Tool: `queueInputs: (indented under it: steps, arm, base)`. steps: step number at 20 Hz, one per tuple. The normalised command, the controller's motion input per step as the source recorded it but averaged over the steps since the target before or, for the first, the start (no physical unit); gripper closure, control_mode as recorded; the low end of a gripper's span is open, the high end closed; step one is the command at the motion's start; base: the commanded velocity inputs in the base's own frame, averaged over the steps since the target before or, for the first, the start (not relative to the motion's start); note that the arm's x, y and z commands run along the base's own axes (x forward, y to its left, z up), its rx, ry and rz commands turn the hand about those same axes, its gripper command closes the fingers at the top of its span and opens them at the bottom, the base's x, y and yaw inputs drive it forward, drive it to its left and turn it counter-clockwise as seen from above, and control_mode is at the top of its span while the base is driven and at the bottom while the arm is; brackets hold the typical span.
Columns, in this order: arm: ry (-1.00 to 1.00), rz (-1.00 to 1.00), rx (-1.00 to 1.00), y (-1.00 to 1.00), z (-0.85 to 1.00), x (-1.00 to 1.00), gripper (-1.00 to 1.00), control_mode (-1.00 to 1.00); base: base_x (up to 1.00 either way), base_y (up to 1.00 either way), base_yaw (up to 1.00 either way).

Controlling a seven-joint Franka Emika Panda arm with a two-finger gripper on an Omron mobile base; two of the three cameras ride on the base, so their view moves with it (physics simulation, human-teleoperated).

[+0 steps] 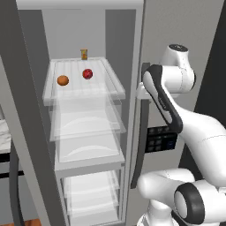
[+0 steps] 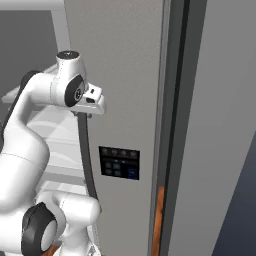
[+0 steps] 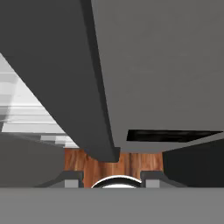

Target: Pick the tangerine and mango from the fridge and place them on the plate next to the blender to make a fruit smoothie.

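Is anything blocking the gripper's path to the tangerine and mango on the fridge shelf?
Yes: the gripper sits at the fridge door's handle, so the door edge lies between it and the tangerine and mango. The shelf front looks open.

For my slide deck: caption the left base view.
Open fridge with tangerine, mango and small jar on its top shelf; the arm's hand at the door handle.

I see the fridge (image 1: 97,39) open, tangerine (image 1: 62,80) and mango (image 1: 87,73) side by side on its top shelf, well left of my jaws at the door handle (image 1: 142,132).
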Motion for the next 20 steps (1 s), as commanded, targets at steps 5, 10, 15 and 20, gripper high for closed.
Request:
queueInputs:
  steps: [5,10,15,20]
  arm:
    - [-0.02,0.00,0.00,0.00,0.00,-0.29,-1.00,-1.00]
    - [-0.24,0.00,0.00,0.02,0.09,-0.68,-1.00,-1.00]
    - [-0.34,0.04,0.00,0.52,0.41,-0.52,-1.00,-1.00]
    - [-0.30,0.01,0.00,0.93,0.59,-0.40,-1.00,-1.00]
  base:
    - [0.00,0.00,0.00]
    - [0.00,0.00,0.00]
    - [0.00,0.00,0.00]
    - [0.00,0.00,0.00]
